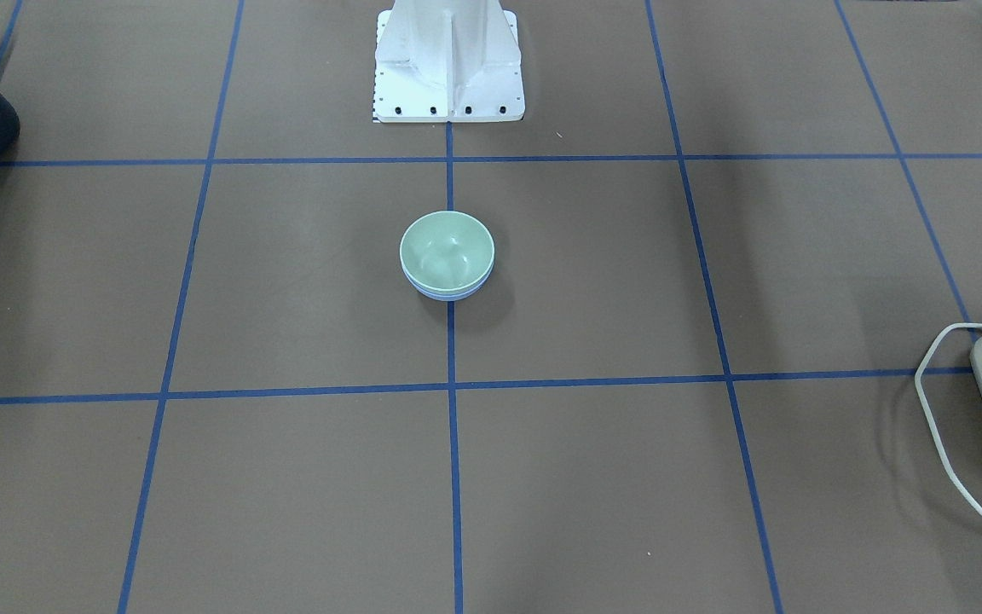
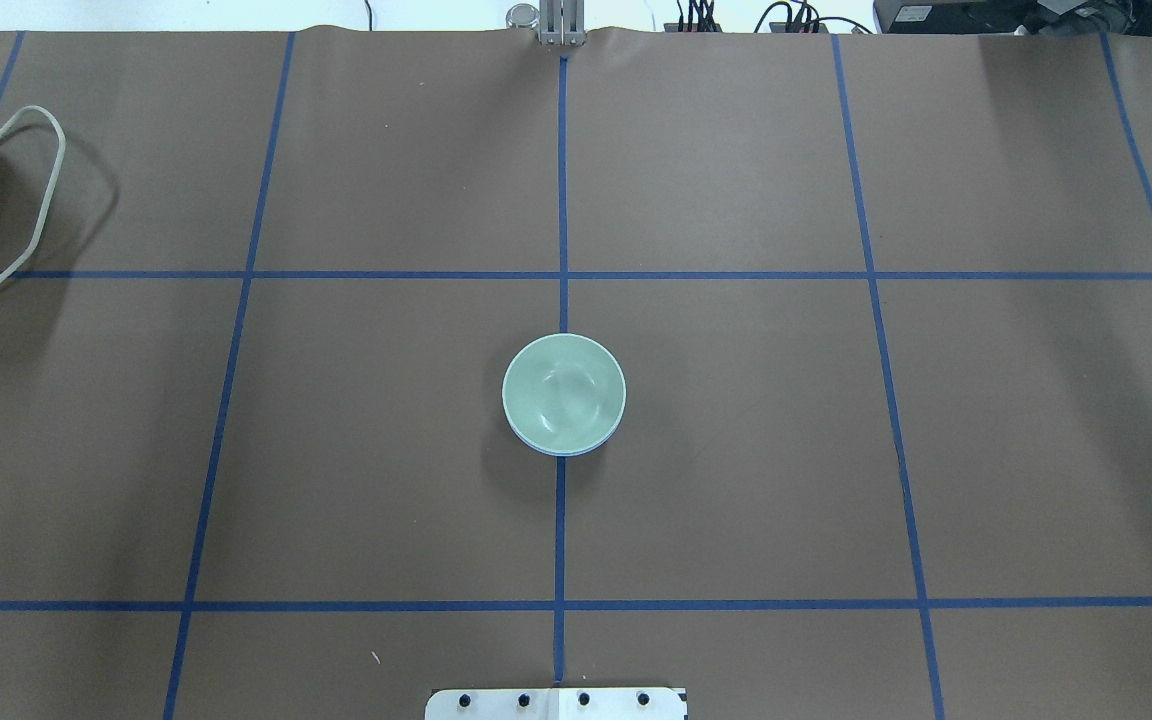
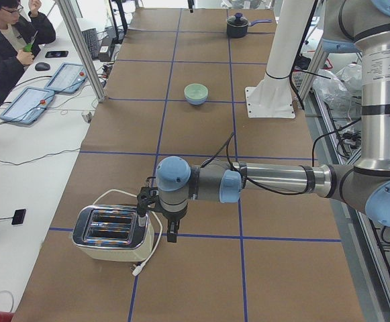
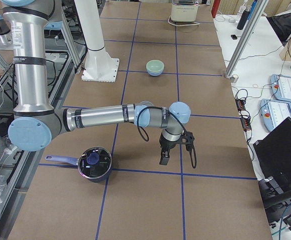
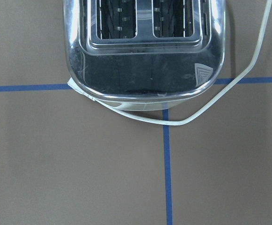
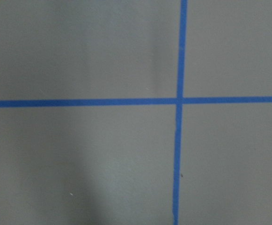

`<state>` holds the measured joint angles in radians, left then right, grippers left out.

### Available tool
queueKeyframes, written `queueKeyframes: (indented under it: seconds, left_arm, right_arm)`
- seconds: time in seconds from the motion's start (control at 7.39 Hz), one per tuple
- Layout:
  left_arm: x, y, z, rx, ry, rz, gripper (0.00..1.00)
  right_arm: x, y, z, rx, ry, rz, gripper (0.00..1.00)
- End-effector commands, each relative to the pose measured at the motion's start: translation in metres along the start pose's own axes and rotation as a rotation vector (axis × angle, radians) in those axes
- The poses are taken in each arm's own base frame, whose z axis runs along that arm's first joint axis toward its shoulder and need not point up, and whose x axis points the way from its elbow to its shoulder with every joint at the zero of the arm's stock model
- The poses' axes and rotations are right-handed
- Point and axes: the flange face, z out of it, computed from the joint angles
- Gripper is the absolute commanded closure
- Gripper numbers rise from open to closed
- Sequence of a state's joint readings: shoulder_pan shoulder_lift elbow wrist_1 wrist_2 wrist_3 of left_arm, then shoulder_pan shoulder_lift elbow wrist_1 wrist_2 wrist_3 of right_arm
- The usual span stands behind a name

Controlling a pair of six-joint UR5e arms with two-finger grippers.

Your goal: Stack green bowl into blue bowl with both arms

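Green bowl (image 1: 447,247) upright inside blue bowl (image 1: 448,295)

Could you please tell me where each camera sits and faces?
Front-facing: across the table, facing the white pedestal; no arm shows.
Overhead: above the robot, down on the green bowl; pedestal's foot only.
Left: table's end, toaster near; left arm.
Right: opposite end, pot near; right arm.
Left wrist: down on the toaster; no jaws.
Right wrist: down on taped table; no jaws.
Shared: all exterior views show the green bowl.
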<state>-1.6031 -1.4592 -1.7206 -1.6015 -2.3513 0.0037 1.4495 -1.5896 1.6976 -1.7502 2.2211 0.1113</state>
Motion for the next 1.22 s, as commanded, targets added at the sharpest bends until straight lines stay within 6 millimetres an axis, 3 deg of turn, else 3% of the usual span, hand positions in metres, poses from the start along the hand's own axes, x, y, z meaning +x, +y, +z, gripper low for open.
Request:
queueKeyframes:
  seconds: [0.0, 1.08]
  left_arm:
    - [-0.0008, 0.001, 0.0009, -0.002, 0.0, -0.003, 0.02]
    - [-0.0014, 0.0037, 0.0016, -0.003, 0.0, -0.004, 0.02]
  right_arm:
    - [0.0347, 0.0237, 0.011, 0.023, -0.003, -0.047, 0.0]
    - [0.0318, 0.026, 0.0054, 0.039, -0.011, -0.049, 0.0]
